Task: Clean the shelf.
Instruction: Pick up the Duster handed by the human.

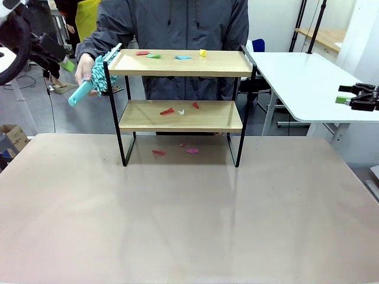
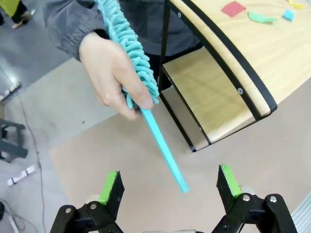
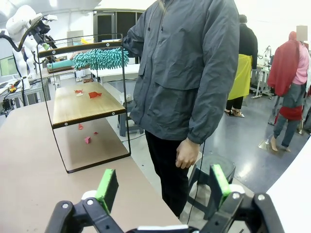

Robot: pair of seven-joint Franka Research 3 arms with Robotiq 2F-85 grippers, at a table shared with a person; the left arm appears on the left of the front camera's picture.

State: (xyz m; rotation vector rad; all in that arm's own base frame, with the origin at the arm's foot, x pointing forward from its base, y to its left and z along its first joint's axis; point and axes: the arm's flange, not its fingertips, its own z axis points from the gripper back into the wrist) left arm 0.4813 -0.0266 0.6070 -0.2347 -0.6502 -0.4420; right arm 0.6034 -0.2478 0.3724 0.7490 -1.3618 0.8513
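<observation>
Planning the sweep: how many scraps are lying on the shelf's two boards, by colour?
red scraps: 3
green scrap: 1
light blue scrap: 1
yellow scrap: 1
white scrap: 1
Total on the shelf: 7

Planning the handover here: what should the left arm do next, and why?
Probably ease the left gripper forward around the duster handle and close. The person's hand holds the duster by its fluffy head, with the handle tip pointing between the open fingers, and scraps litter the shelf.
</observation>
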